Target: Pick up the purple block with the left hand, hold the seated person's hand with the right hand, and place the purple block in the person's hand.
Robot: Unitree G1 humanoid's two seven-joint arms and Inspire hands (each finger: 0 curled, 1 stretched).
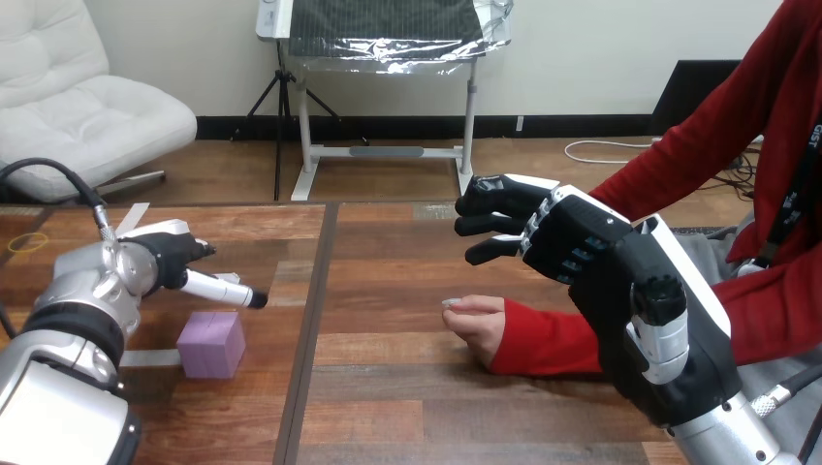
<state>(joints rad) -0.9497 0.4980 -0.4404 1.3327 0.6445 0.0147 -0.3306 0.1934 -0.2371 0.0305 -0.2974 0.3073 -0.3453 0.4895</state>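
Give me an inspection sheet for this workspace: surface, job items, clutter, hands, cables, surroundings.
surface: wooden table, two panels meeting at a dark seam.
job's things: purple block resting on the table's left panel; person's hand lying on the right panel.
clutter: yellow ring at the far left edge; pale tape strip beside the block.
hands: left hand open, just beyond the block, not gripping it; right hand open, raised above the person's hand, apart from it.
cables: nothing seen on the tabletop.
surroundings: person seated at the table's right side, red sleeve on the table.
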